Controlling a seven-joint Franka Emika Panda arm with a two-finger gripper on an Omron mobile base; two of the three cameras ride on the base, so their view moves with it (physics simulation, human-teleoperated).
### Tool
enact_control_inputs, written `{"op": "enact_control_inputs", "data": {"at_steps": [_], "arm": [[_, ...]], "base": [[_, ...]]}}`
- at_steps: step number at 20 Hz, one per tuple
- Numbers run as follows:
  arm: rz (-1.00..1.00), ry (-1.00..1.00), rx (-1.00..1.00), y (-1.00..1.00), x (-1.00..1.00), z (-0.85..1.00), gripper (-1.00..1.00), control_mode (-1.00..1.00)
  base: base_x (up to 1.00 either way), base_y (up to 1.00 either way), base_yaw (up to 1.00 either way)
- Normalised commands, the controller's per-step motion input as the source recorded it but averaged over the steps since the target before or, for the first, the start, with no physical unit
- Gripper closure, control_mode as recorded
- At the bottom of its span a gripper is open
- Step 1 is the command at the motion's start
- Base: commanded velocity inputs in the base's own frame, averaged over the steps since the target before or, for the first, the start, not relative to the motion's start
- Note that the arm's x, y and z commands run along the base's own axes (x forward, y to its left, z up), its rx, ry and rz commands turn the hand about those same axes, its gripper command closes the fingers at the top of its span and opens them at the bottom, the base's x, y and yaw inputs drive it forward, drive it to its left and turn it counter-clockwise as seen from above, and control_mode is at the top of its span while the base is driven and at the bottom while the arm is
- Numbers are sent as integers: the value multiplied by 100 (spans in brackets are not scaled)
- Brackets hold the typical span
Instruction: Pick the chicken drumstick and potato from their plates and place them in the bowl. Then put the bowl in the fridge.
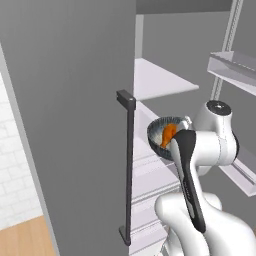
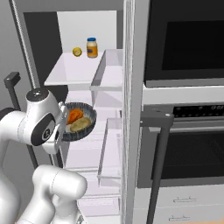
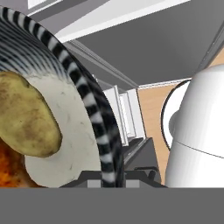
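Hand (image 3: 111, 177) clamped on bowl (image 2: 78, 122) rim, drumstick (image 2: 74, 115) and potato (image 2: 81, 124) inside; keep level, slide onto fridge shelf (image 2: 87, 151).

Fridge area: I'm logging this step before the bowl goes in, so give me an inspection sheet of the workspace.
Surface: white fridge shelves, fridge door open with its dark handle.
Job's things: bowl held up in front of the shelves, chicken drumstick and potato inside it.
Clutter: jar with a yellow body and a small yellow fruit on the upper shelf.
Grippers: gripper shut on the bowl's rim.
Cables: nothing seen.
Surroundings: black built-in wall oven to the right of the fridge, drawers below it, wood floor.
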Motion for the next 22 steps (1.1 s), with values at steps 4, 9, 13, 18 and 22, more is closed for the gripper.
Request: {"op": "enact_control_inputs", "data": {"at_steps": [4, 9, 13, 18, 22], "arm": [[0, 0, 0, 0, 0, 0, 100, 100], [0, 0, 0, 0, 0, 0, 100, 100], [1, -1, 0, 0, 4, -1, 100, -100], [4, -21, 1, 0, 4, -28, 100, -100], [6, -11, 4, 0, 42, -19, 100, -100]], "base": [[1, -15, 0], [0, -3, 0], [0, 0, 0], [0, 0, 0], [0, 0, 0]]}}
